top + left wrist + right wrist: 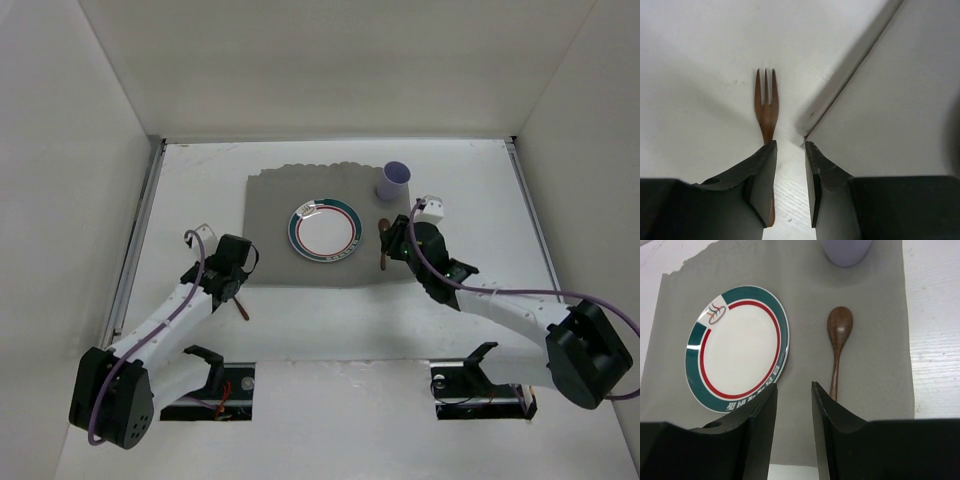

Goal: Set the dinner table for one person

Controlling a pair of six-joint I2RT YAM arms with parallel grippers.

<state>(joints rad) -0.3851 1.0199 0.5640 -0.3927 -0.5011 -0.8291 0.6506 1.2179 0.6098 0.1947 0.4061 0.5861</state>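
Both left gripper (790,147) and right gripper (794,388) gape narrowly, empty, above matte-white dinner table (200,185).

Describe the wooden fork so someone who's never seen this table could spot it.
Find the grey placemat in the middle of the white table. Just off its near left corner, on the tabletop by the left gripper, lies the wooden fork. Unlike the wooden spoon on the mat right of the plate, it has three tines and lies off the cloth.

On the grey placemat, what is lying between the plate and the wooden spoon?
Nothing. Only a bare strip of the placemat separates the plate from the spoon. The right wrist view shows this most clearly.
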